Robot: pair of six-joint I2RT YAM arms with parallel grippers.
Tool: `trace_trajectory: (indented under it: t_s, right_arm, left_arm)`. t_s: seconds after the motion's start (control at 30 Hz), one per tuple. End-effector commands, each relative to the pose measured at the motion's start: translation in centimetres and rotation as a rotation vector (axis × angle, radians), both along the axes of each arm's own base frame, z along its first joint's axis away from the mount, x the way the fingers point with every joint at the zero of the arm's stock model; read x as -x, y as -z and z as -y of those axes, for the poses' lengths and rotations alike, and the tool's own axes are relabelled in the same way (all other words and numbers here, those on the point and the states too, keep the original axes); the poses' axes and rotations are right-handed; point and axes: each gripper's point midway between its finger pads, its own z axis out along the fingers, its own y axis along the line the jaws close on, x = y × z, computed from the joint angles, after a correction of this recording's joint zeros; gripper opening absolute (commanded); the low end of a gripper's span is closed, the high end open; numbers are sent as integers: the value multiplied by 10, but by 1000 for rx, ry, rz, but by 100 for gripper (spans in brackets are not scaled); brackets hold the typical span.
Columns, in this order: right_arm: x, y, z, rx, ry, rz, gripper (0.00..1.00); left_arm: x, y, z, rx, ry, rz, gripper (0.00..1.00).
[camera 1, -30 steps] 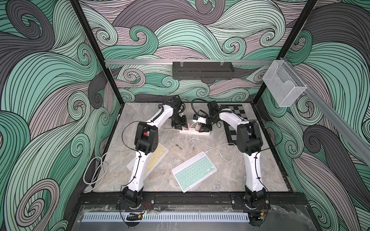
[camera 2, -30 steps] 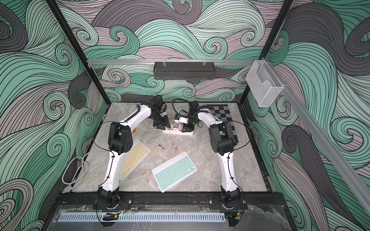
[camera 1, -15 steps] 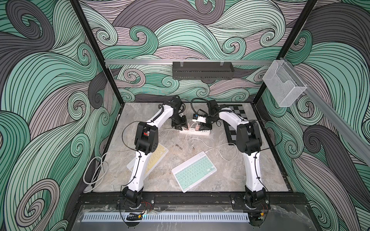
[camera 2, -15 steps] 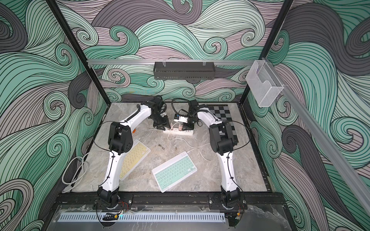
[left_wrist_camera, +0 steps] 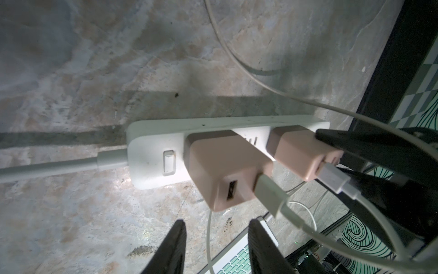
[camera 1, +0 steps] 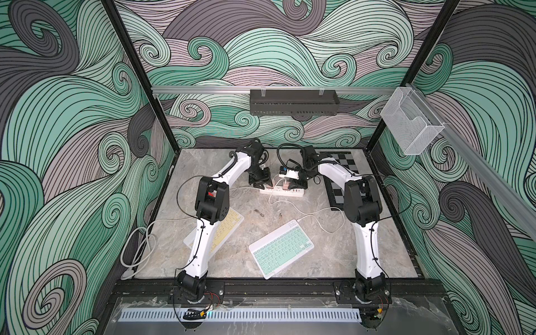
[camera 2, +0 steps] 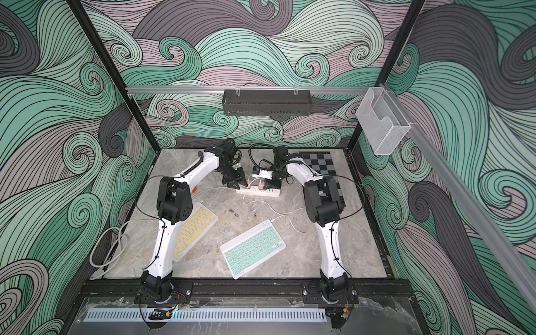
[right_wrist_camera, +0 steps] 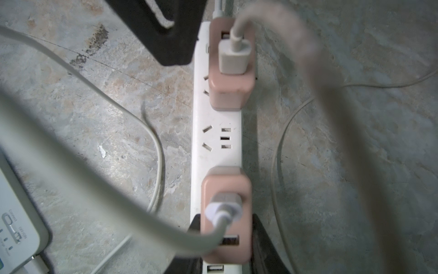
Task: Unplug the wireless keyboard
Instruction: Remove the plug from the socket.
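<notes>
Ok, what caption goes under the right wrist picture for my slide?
Right hand gripping a pink charger on the white strip, a second charger plugged in further along.

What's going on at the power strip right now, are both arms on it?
The right gripper has its jaws against both sides of the pink charger that sits farther from the switch on the white power strip; that charger is seated in its socket. The left gripper hovers open near the switch-end charger, holding nothing. The green keyboard lies nearer the arm bases; which charger feeds it I cannot trace.
</notes>
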Motion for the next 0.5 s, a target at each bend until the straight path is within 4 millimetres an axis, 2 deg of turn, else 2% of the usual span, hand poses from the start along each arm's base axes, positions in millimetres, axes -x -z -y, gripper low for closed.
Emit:
trace_trajectory:
  t_s: [0.0,0.13,0.47]
  right_arm:
    - [7,-8,-5,-40,-42,77,0]
    - [11,-13,-2,-36,-49,96,0]
    - [16,-18,-1,-58,-59,106,0]
  left_arm:
    - [-4,-12,0,23,-8,15,45]
    - [-4,-10,-5,1,-12,8,44]
    - [9,11,-16,-77,-5,-66,42]
